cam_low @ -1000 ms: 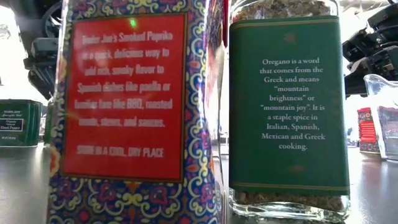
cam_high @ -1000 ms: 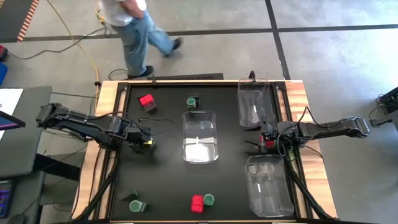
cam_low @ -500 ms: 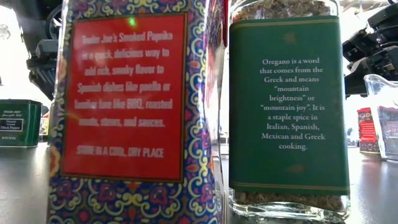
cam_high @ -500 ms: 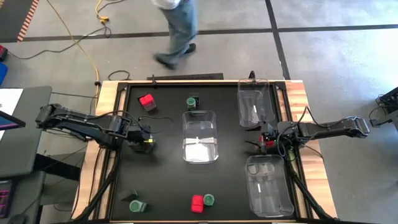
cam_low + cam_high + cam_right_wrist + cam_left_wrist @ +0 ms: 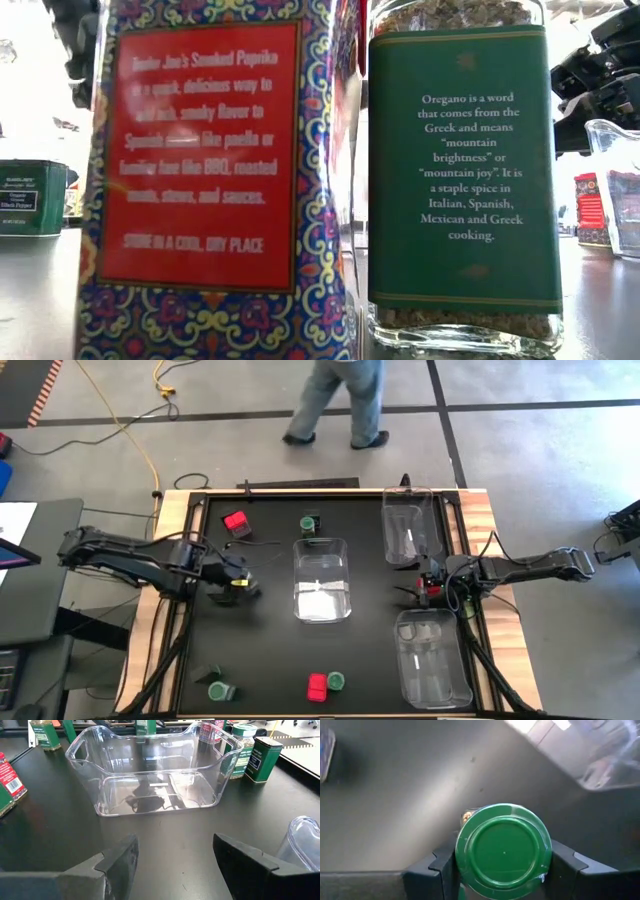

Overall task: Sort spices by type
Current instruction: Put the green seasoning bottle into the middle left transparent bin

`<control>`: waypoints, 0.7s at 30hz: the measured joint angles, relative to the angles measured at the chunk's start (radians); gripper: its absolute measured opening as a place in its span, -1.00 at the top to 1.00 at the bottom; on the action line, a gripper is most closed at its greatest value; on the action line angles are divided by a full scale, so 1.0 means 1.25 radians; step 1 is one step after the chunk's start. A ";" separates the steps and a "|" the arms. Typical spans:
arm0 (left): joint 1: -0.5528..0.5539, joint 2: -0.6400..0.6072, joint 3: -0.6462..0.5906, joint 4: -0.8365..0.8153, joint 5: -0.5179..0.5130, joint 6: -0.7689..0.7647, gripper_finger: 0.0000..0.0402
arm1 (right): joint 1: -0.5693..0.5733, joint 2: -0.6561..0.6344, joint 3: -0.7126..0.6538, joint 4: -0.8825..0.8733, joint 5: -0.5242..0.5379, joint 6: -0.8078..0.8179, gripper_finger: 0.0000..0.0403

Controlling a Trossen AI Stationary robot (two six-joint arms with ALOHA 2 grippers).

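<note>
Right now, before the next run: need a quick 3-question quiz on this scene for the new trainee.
1. True or false: the left claw is gripping a red box.
2. How many clear bins are out? A) two B) three C) four
3. Fill in: the right claw is ___ and holds nothing.

Key:
1. False. It is shut on a green-lidded jar.
2. B
3. open
</note>
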 joint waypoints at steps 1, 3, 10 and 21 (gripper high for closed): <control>0.000 0.000 0.011 0.000 -0.001 0.010 0.03 | 0.000 0.000 0.000 0.000 0.000 0.000 -0.42; 0.000 0.000 0.032 0.001 -0.002 0.034 0.03 | 0.000 0.000 0.000 0.000 0.000 0.000 -0.42; 0.000 0.000 0.085 0.023 -0.009 0.100 0.03 | 0.000 0.000 0.000 0.000 0.000 0.000 -0.42; 0.000 0.006 0.158 0.055 -0.026 0.229 0.03 | 0.000 0.000 0.000 0.000 0.000 0.000 -0.42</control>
